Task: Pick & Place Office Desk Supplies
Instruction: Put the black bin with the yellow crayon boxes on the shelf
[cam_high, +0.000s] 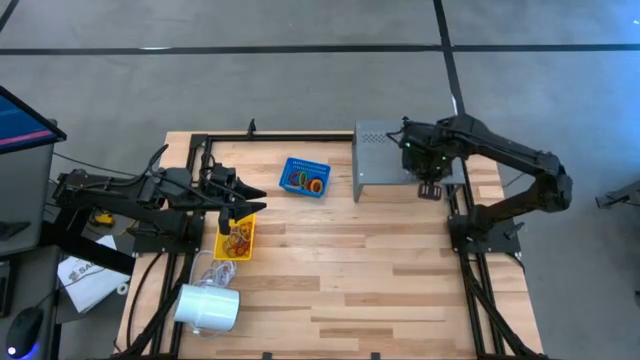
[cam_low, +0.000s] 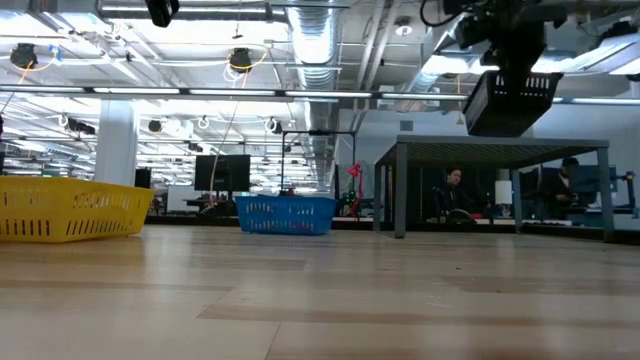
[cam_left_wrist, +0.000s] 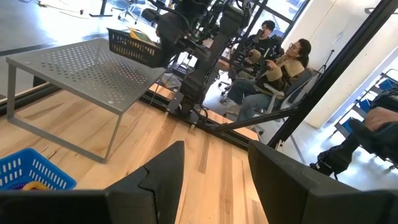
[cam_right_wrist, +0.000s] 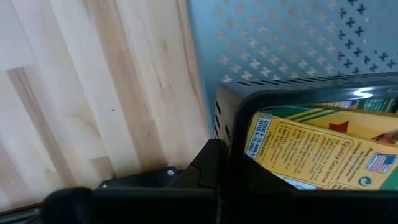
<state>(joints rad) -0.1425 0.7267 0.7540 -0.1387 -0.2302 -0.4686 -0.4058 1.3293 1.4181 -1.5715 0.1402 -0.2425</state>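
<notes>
My right gripper (cam_high: 424, 172) is shut on a small black mesh basket (cam_low: 510, 100) that holds yellow-green crayon boxes (cam_right_wrist: 311, 152). The basket hangs in the air above the right end of the grey perforated shelf (cam_high: 385, 160). My left gripper (cam_left_wrist: 214, 180) is open and empty, above the yellow basket (cam_high: 235, 238) of rubber bands at the table's left. A blue basket (cam_high: 305, 177) with more rubber bands stands on the table left of the shelf. My right gripper holds the black basket by its wall (cam_right_wrist: 225, 118) at one side, coming from above. A dark finger (cam_right_wrist: 208, 165) lies outside that wall; the other finger is hidden by the basket. The basket is lifted clear of the shelf top (cam_low: 500, 148) and slightly tilted.
A white cylinder (cam_high: 208, 308) with a cord lies at the table's near left corner. Open wood lies in the middle and near right of the table (cam_high: 350, 280). People sit beyond the table (cam_left_wrist: 280, 68).
</notes>
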